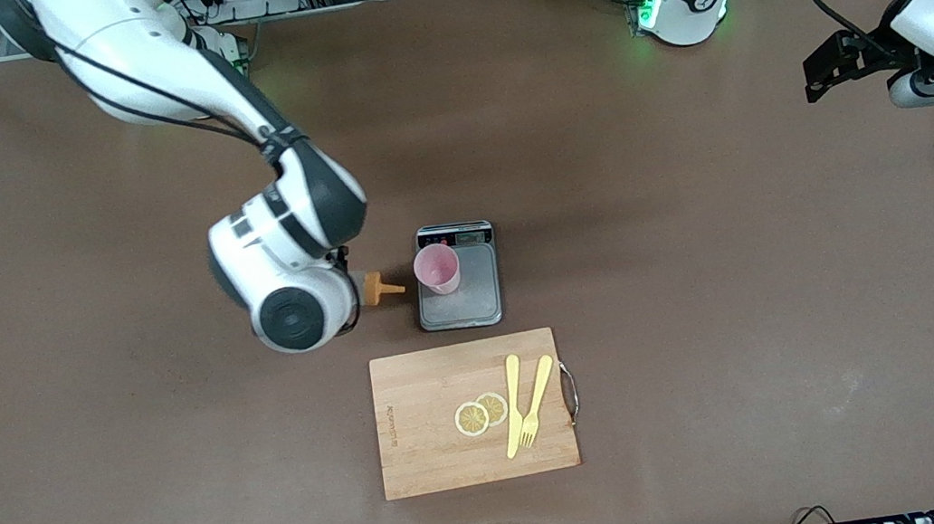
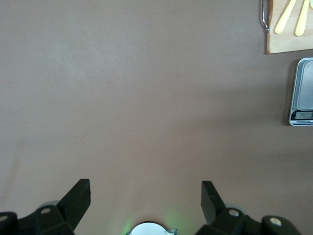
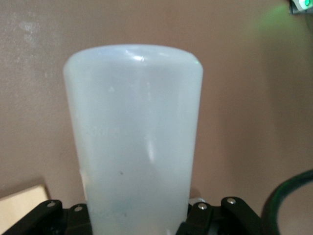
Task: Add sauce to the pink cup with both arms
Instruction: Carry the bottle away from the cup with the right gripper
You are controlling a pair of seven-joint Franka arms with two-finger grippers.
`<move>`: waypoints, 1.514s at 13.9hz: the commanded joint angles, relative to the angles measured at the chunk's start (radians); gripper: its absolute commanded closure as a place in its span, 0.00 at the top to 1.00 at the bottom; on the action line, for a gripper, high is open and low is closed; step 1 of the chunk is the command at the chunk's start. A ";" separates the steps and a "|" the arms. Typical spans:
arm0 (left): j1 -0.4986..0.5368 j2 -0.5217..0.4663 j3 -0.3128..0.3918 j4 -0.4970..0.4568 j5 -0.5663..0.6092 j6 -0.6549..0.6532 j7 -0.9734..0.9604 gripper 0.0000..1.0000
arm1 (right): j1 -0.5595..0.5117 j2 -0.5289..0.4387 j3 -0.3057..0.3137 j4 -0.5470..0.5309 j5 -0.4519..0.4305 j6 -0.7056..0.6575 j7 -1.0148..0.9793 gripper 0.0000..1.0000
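Observation:
The pink cup point(image 1: 437, 268) stands upright on a small grey scale point(image 1: 481, 296). My right gripper point(image 1: 349, 290) is shut on the sauce bottle, held tipped on its side beside the scale. Its orange cap and nozzle point(image 1: 380, 290) point at the cup, and the tip stops just short of the rim. In the right wrist view the translucent white body of the bottle point(image 3: 134, 137) fills the frame between the jaws of the right gripper point(image 3: 137, 218). My left gripper point(image 1: 817, 74) waits open over the left arm's end of the table, with nothing between its fingers point(image 2: 78, 196).
A wooden cutting board point(image 1: 418, 433) lies nearer the front camera than the scale. It carries two lemon slices point(image 1: 479, 413), a yellow knife point(image 1: 513, 404) and a yellow fork point(image 1: 536, 398). The left wrist view catches the scale point(image 2: 304, 93) and a corner of the board point(image 2: 293, 44).

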 commanded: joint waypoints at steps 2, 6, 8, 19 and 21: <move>0.006 -0.003 -0.003 0.013 -0.007 -0.019 0.023 1.00 | -0.116 -0.055 0.025 -0.012 0.135 -0.046 -0.155 0.00; 0.006 -0.003 -0.004 0.013 -0.007 -0.019 0.023 1.00 | -0.226 -0.070 0.023 -0.015 0.269 -0.064 -0.287 0.00; 0.006 -0.003 -0.004 0.013 -0.007 -0.019 0.023 1.00 | -0.307 -0.070 0.023 -0.015 0.364 -0.095 -0.401 0.00; 0.006 -0.003 -0.004 0.013 -0.007 -0.019 0.024 1.00 | -0.703 0.005 0.022 -0.134 0.756 -0.268 -0.913 0.00; 0.007 -0.003 -0.004 0.013 -0.007 -0.019 0.024 1.00 | -0.763 0.051 0.022 -0.134 0.793 -0.308 -0.991 0.00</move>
